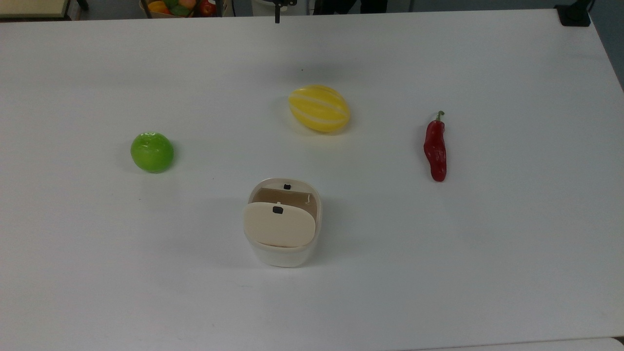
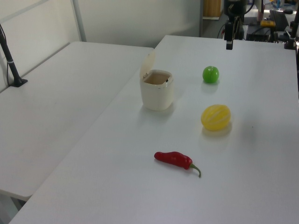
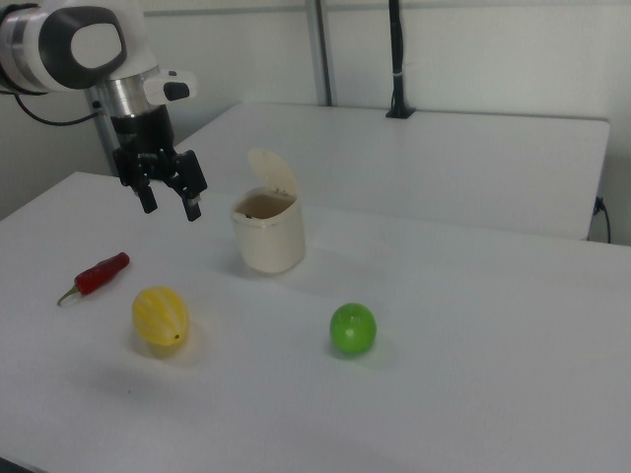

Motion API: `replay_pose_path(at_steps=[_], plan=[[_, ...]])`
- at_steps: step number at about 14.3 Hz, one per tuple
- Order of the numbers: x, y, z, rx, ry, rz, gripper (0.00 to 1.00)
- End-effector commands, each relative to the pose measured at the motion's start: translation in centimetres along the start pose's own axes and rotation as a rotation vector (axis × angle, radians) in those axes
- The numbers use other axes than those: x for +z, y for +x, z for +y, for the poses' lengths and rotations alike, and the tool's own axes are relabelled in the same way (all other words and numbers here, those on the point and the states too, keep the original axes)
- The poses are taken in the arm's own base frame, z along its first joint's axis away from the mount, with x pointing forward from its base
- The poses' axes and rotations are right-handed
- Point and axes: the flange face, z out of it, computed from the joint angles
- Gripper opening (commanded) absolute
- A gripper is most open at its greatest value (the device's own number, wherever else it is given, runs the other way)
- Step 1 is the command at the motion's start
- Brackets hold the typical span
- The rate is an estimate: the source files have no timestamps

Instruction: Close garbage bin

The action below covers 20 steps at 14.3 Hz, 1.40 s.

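The garbage bin stood on the white table a little below the centre of the top view, its hinged beige lid raised and standing up from the rim, so the brownish inside was exposed. In the right view the bin sat just above and left of centre, with the lid tilted up behind the opening; in the left view it was near the upper middle of the frame (the lid rose at the bin's far-left edge there).

The gripper hung in the upper left of the right view, above the table and well apart from the bin, its two dark fingers spread with nothing between them.

A green apple lay at the centre left of the top view, a yellow striped melon just above centre, and a red chili pepper at the centre right. All three were clear of the bin and of each other. A basket of mixed fruit showed at the top edge of the top view, beyond the table.
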Motion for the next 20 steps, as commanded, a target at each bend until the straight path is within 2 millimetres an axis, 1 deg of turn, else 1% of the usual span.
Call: replay_pose_path(at_steps=[1,3,10,12,13,14,15,16,17,18,20], plan=[[-0.8,-0.6,1.6,0.034,-0.019,-0.006,1.0],[-0.9,-0.6,2.3,0.045,-0.017,-0.006,1.0],[-1.0,-0.6,2.7,0.057,-0.004,0.0,1.0],[-1.7,-0.4,2.7,0.058,-0.002,0.011,1.0],[-1.6,-0.4,2.7,0.058,-0.004,0.009,0.94],[-1.5,-0.4,2.7,0.058,-0.004,0.008,0.84],[-1.5,-0.3,2.7,0.055,-0.004,0.009,0.64],[-1.4,-0.3,2.6,0.053,-0.002,0.008,0.3],[-1.5,-0.3,2.6,0.05,-0.002,0.009,0.13],[-1.4,-0.3,2.5,0.048,-0.004,0.007,0.0],[-1.4,-0.3,2.4,0.045,-0.004,0.007,0.0]])
